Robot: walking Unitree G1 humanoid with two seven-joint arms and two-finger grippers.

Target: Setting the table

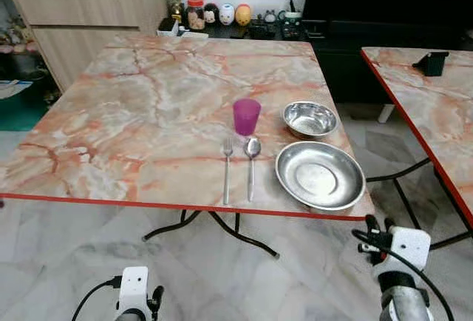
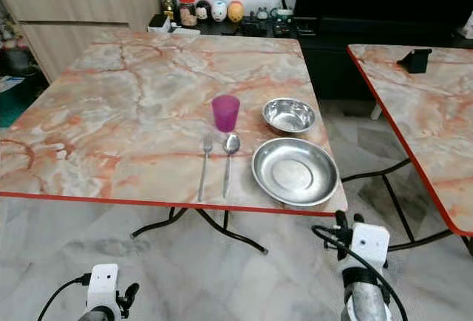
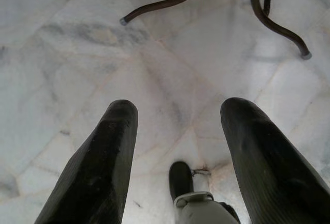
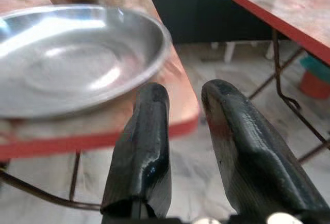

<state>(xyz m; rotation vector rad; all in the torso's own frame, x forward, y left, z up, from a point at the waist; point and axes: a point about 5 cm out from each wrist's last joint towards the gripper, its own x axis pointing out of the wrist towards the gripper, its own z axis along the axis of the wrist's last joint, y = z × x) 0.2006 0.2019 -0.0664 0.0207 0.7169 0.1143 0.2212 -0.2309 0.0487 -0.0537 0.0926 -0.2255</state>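
Marble-patterned worktop [image 1: 148, 114] with a red edge, carrying a place setting at its near right corner. A steel plate [image 1: 320, 176] lies closest to that corner; a steel bowl [image 1: 310, 119] stands just behind it, apart from it. A purple cup [image 1: 247, 116] stands upright left of the bowl. In front of the cup lie a fork [image 1: 227, 169] and a spoon [image 1: 252, 162], side by side and parallel, the spoon between the fork and the plate, handles toward the near edge.

Left end effector [image 3: 178, 136]: low, below the worktop's edge, above the marble floor [image 3: 62, 53]; fingers [image 3: 98, 167] wide apart, holding nothing; the worktop's curved dark legs [image 3: 273, 17] are ahead of it.

Right end effector [image 4: 185, 131]: just off the near right corner, near the plate's rim but not touching it; fingers [image 4: 147, 146] slightly apart, holding nothing.

A second worktop [image 1: 436, 106] stands to the right, with a dark object [image 1: 431, 62] on it.
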